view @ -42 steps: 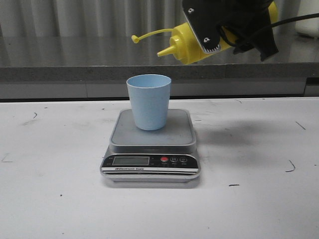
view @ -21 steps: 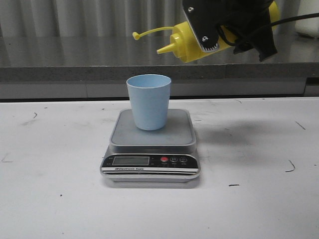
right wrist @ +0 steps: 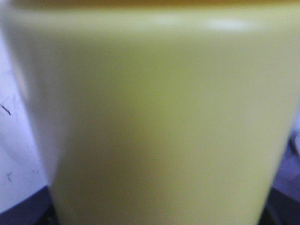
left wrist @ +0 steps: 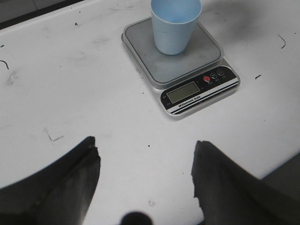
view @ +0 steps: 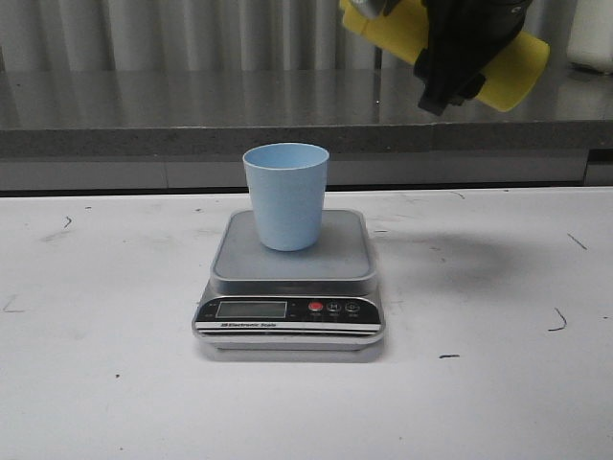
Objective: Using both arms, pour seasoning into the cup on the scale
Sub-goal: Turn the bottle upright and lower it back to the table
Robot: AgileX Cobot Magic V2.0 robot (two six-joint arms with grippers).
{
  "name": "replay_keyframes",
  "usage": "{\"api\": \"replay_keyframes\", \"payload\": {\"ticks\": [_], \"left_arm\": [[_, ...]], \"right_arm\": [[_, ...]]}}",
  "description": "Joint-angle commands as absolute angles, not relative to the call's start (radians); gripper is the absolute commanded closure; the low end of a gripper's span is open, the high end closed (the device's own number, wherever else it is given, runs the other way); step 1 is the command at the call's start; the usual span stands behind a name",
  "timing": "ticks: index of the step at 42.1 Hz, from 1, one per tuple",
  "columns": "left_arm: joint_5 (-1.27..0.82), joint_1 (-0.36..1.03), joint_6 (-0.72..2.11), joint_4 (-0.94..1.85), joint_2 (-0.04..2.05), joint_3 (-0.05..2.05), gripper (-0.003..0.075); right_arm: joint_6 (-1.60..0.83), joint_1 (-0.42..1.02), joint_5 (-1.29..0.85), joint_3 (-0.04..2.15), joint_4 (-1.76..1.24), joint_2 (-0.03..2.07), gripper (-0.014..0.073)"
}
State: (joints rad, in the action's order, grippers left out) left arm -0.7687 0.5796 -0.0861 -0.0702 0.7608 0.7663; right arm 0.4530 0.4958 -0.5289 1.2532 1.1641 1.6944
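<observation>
The pale blue cup stands upright on the silver platform of the scale, mid-table. My right gripper is shut on the yellow seasoning bottle and holds it high, up and to the right of the cup. The bottle lies tilted, base low to the right, and its nozzle end is cut off by the frame's top edge. The bottle fills the right wrist view. My left gripper is open and empty above the bare table, short of the scale and cup. It is out of the front view.
A grey counter ledge runs behind the white table, which has small pen marks. A white object stands at the far right on the ledge.
The right gripper has turned the bottle. Its nozzle, which pointed left above the cup, has swung up out of the frame. Cup and scale have not moved.
</observation>
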Motion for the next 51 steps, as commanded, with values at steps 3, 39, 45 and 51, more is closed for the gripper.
{"api": "replay_keyframes", "payload": {"ticks": [3,39,45,51], "left_arm": [[-0.7,0.584,-0.089,-0.072,0.758,0.792,0.0293],[-0.7,0.584,-0.089,-0.072,0.758,0.79,0.0293],[-0.7,0.584,-0.089,-0.072,0.758,0.79,0.0293],[-0.7,0.584,-0.089,-0.072,0.758,0.79,0.0293]], "right_arm": [[0.609,0.446,-0.458,1.253,1.143,1.571,0.0254],[0.42,-0.095,0.688,0.697,0.694,1.611,0.0254],[0.33,-0.095,0.853,0.689,0.578,1.699,0.0254],[0.297,-0.095,0.992,0.694,0.524,1.787,0.0254]]}}
